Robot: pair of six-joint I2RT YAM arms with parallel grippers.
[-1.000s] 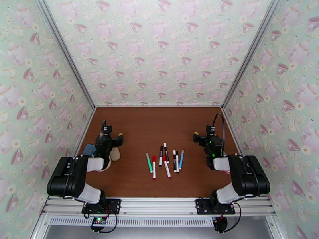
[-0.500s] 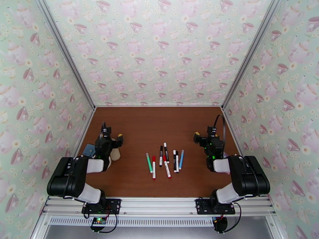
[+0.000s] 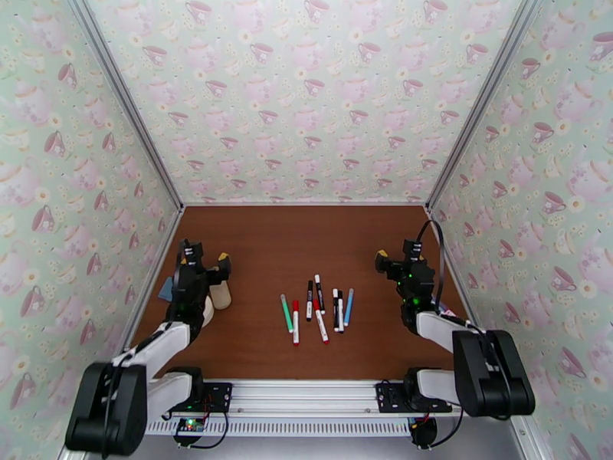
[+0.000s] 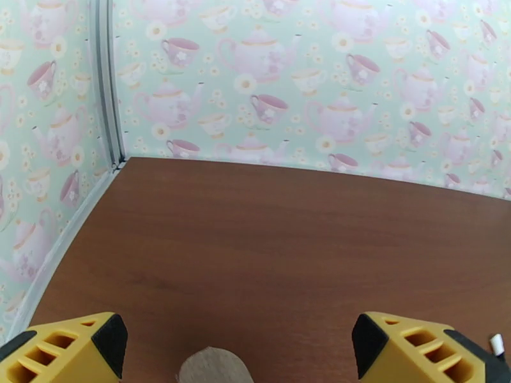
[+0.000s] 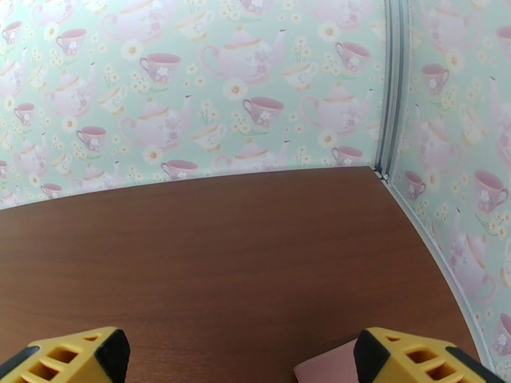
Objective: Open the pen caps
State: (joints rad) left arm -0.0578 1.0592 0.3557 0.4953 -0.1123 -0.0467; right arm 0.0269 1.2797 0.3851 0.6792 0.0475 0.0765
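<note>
Pens (image 3: 319,293) btwn L claw (image 3: 205,256) & R claw (image 3: 398,254), well apart.

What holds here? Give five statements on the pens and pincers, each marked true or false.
The left pincer and right pincer both stand open and empty. True.
The pens lie in a group on the table between the arms. True.
The left pincer grips the green pen. False: it lies on the table, apart from that pincer.
The blue pen is leftmost in the group. False: it is rightmost; the green pen is leftmost.
A beige lump sits by the left pincer. True.
</note>
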